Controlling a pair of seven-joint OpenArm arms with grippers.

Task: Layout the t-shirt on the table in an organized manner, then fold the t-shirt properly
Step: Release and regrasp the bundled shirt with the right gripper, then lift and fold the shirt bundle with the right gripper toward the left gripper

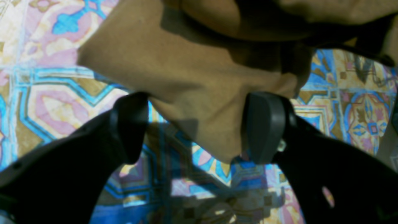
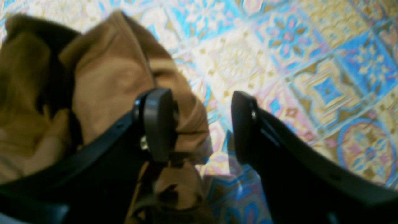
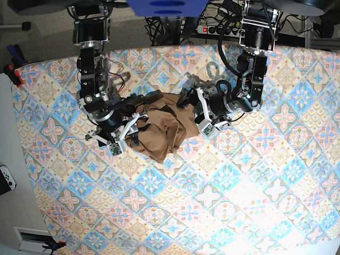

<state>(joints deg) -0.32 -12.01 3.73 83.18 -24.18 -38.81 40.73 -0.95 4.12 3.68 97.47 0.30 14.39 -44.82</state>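
The tan-brown cloth t-shirt point(image 3: 162, 127) lies crumpled at upper centre of the floral-patterned desk point(image 3: 239, 202); layout and folding remain. Left gripper point(image 1: 199, 127) and right gripper point(image 2: 202, 124) stand apart, holding nothing.

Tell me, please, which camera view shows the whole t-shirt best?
The base view: the t-shirt appears entire there, a crumpled heap on the table between both arms. The left wrist view shows only one hanging fold, the right wrist view only a bunched edge, blurred.
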